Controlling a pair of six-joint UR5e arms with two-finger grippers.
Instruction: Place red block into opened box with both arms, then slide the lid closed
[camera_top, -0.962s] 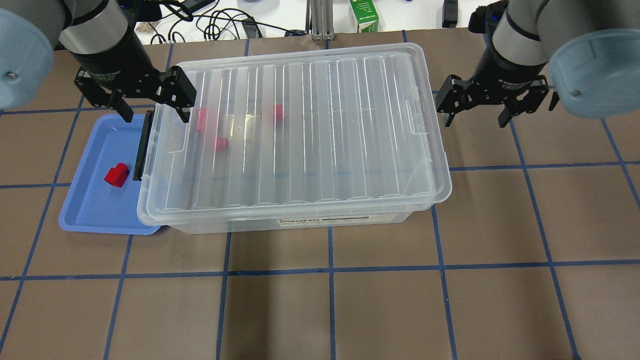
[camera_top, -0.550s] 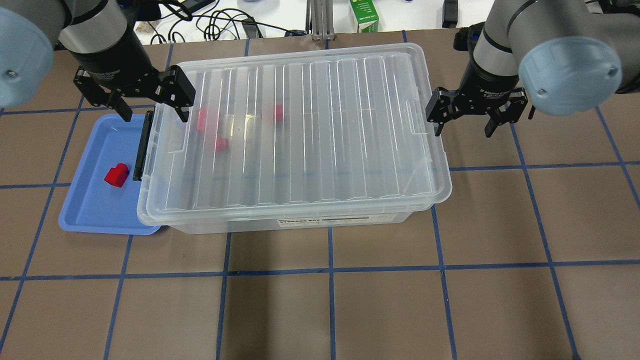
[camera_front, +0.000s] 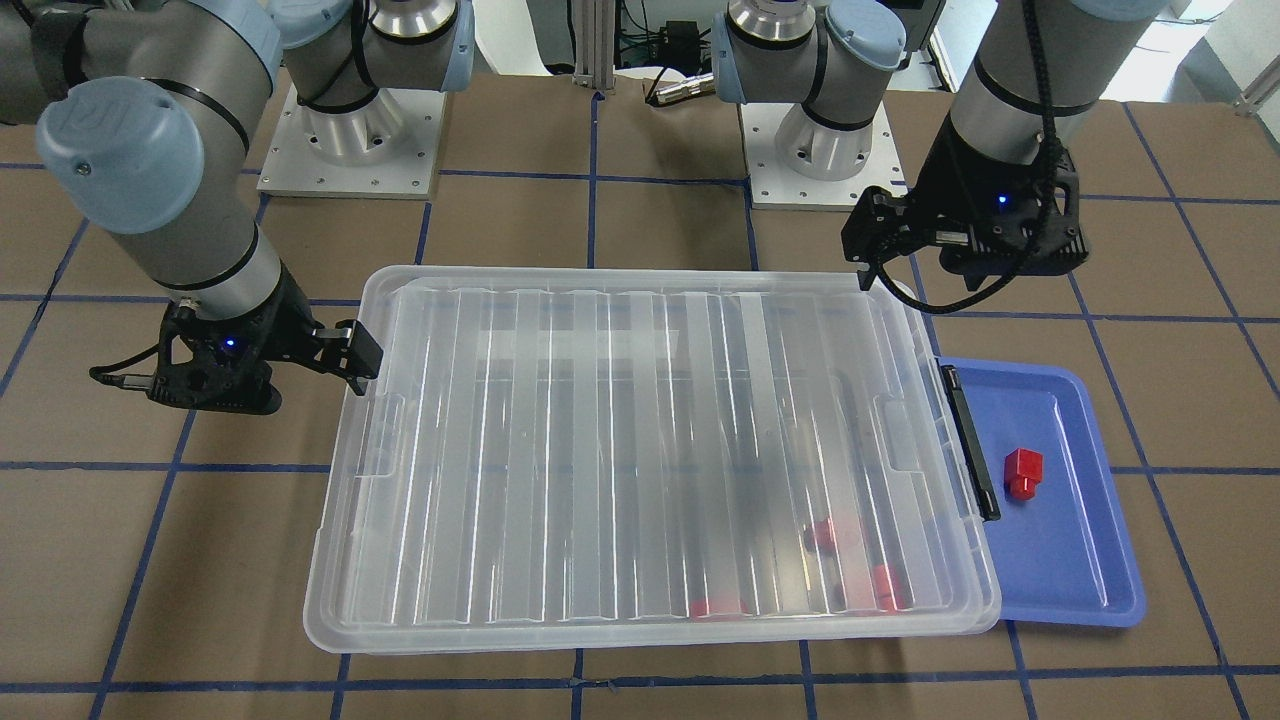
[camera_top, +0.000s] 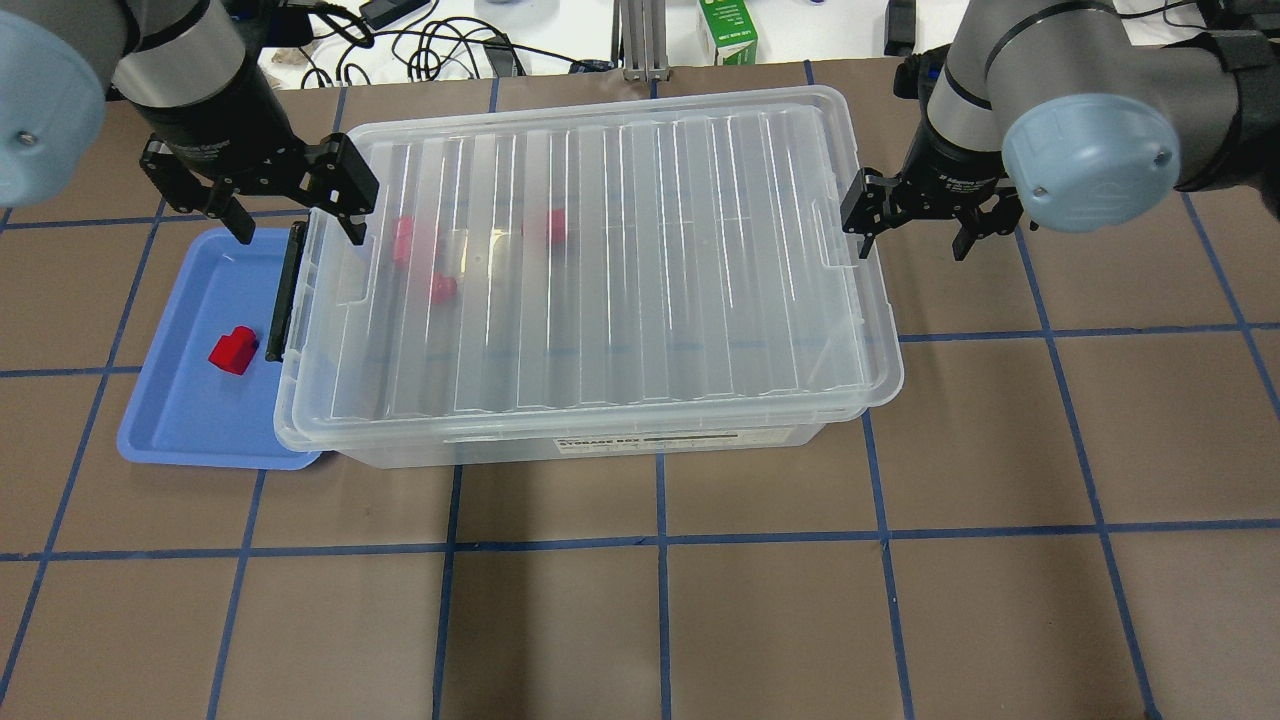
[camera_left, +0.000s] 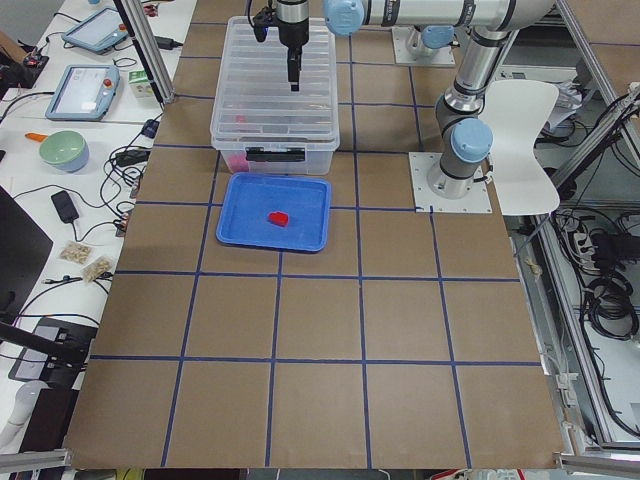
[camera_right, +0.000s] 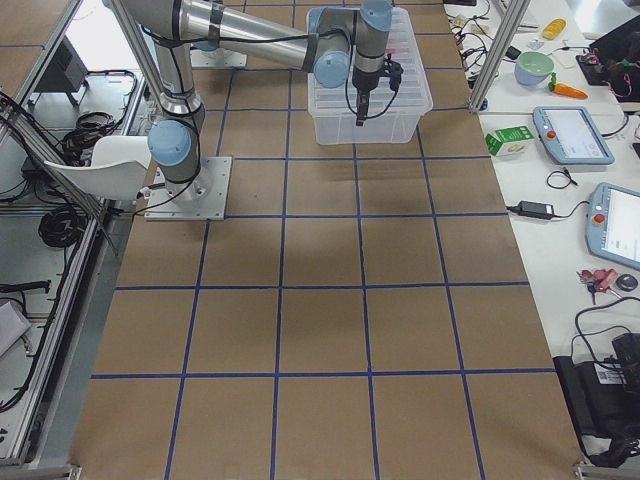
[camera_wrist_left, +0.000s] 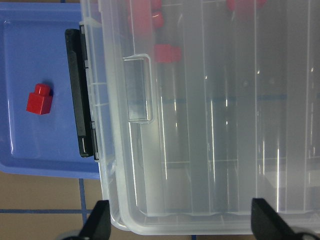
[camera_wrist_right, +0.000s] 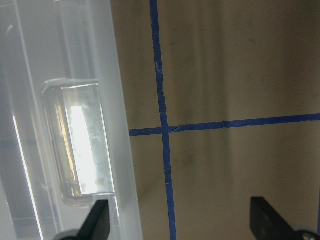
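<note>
Presently, the lid (camera_top: 590, 260) lay over the box (camera_top: 600, 447), its left edge overhanging the blue tray (camera_top: 180, 430). One red block (camera_top: 233, 350) sat on that tray, just left of the black bar (camera_top: 285, 295); three further blocks (camera_top: 440, 288) showed through the lid. The left fingers (camera_top: 350, 195) stood wide apart and empty, straddling the lid's left edge. The right fingers (camera_top: 862, 212), likewise wide and empty, hung beside its right edge.

The brown table (camera_top: 760, 620) carries the box (camera_top: 500, 450) and a blue tray (camera_top: 190, 415).
</note>
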